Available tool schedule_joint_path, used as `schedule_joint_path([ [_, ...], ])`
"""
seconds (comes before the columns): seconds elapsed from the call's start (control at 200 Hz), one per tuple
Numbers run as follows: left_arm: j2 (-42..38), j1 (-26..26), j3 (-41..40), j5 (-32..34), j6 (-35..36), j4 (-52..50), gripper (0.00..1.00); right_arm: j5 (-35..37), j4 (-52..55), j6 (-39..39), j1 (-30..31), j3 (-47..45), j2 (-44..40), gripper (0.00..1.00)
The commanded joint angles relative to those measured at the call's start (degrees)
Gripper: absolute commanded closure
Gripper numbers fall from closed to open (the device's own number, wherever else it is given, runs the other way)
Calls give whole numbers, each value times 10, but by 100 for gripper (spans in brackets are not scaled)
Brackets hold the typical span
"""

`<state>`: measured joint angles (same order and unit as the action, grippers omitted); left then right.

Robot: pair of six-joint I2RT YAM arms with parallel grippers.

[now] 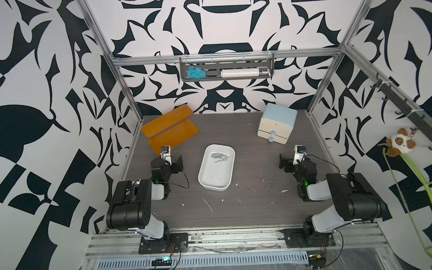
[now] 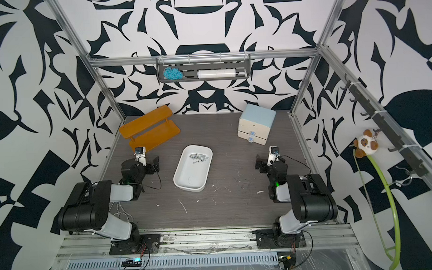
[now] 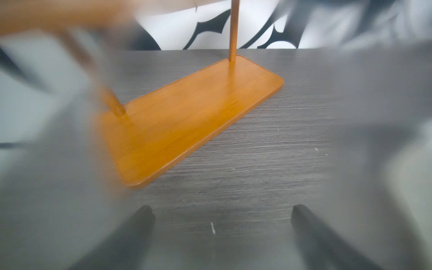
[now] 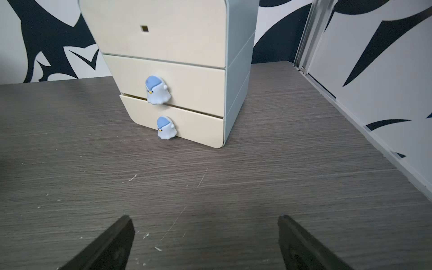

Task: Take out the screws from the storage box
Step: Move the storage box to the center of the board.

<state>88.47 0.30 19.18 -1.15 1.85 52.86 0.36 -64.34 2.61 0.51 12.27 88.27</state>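
Observation:
The storage box (image 1: pixel 212 176) (image 2: pixel 189 177), a shallow white tub, lies mid-table in both top views. Several thin silvery screws (image 1: pixel 219 156) (image 2: pixel 198 157) are heaped at its far end. My left gripper (image 1: pixel 177 164) (image 2: pixel 153 163) hovers left of the box, apart from it, open and empty. In the left wrist view the left gripper (image 3: pixel 223 208) shows blurred fingers spread wide over bare table. My right gripper (image 1: pixel 285 161) (image 2: pixel 260 163) sits right of the box, also open and empty. In the right wrist view the right gripper (image 4: pixel 204 217) has only tabletop between its fingers.
An orange two-tier shelf (image 1: pixel 170 127) (image 3: pixel 187 117) stands at the back left, just beyond the left gripper. A cream drawer cabinet with a pale blue top (image 1: pixel 277 122) (image 4: pixel 175 70) stands at the back right. White flecks (image 1: pixel 208 205) dot the front of the table.

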Motion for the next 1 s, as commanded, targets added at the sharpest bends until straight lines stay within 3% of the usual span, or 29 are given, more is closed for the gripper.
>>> schedule_joint_path([
  [0.0,-1,-1,9,-4,-1,7,1,-5,-26,1,-1,12,-2,0],
  [0.92,0,-1,8,-3,-2,10,1,-4,-31,3,-2,11,-5,0],
  [0.995,-13,-2,11,-44,11,5,1,-28,-5,-5,-1,10,-38,0],
])
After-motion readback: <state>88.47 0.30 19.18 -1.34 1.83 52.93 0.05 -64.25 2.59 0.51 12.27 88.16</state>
